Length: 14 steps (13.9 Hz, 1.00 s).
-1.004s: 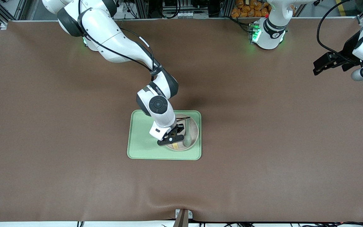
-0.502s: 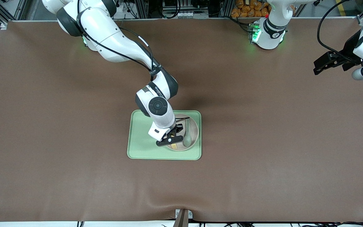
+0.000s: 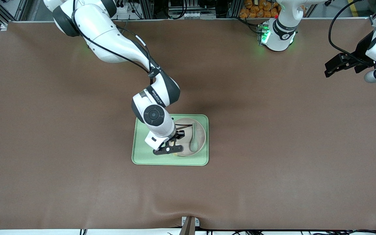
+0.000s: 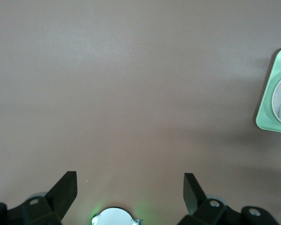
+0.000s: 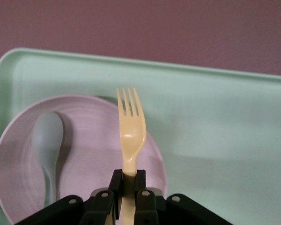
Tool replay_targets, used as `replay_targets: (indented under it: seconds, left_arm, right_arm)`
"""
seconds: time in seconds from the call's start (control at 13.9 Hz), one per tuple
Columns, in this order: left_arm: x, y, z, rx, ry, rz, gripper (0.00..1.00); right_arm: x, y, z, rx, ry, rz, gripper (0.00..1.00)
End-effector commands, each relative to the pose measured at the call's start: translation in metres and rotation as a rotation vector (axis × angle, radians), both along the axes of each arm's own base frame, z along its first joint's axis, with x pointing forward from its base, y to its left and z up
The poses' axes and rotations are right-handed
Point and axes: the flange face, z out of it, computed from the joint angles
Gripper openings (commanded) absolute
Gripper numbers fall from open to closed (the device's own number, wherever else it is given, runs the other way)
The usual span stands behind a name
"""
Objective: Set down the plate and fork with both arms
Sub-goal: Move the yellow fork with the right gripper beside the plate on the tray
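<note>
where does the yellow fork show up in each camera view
Front view: the fork pokes out under the right gripper, over the plate's rim.
Left wrist view: not in it.
Right wrist view: clamped in the right gripper, tines over the plate's edge.
Shared landmark: the green tray, in all three.

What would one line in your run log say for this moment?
right gripper: shut on fork, over plate rim | spoon: in plate | plate: on tray | left gripper: open, waiting

A pale yellow fork [image 5: 129, 136] sits in the black right gripper [image 5: 127, 187], over an off-white plate [image 5: 89, 154], a grey-green spoon [image 5: 48, 145] beside it, and a light-green tray [image 5: 215, 140].
</note>
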Motion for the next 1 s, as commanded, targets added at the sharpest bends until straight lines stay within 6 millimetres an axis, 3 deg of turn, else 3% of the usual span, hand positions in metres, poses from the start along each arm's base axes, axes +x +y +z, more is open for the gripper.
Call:
replay_targets:
  seconds: [0.0, 0.36, 0.65, 0.93]
  left_arm:
    - [-0.007, 0.0, 0.007, -0.014, 0.003, -0.016, 1.0]
    - [-0.007, 0.0, 0.007, -0.014, 0.003, -0.018, 1.0]
    - [-0.007, 0.0, 0.007, -0.014, 0.003, -0.016, 1.0]
    - [-0.007, 0.001, 0.006, -0.014, 0.006, -0.015, 1.0]
  right_arm:
    - [0.018, -0.032, 0.025, 0.019, 0.005, -0.05, 0.0]
    - [0.035, -0.103, -0.002, -0.01, 0.053, -0.063, 0.0]
    - [0.016, -0.13, -0.015, -0.025, 0.073, -0.037, 0.0]
    - [0.002, -0.126, -0.027, -0.015, 0.057, -0.041, 0.0]
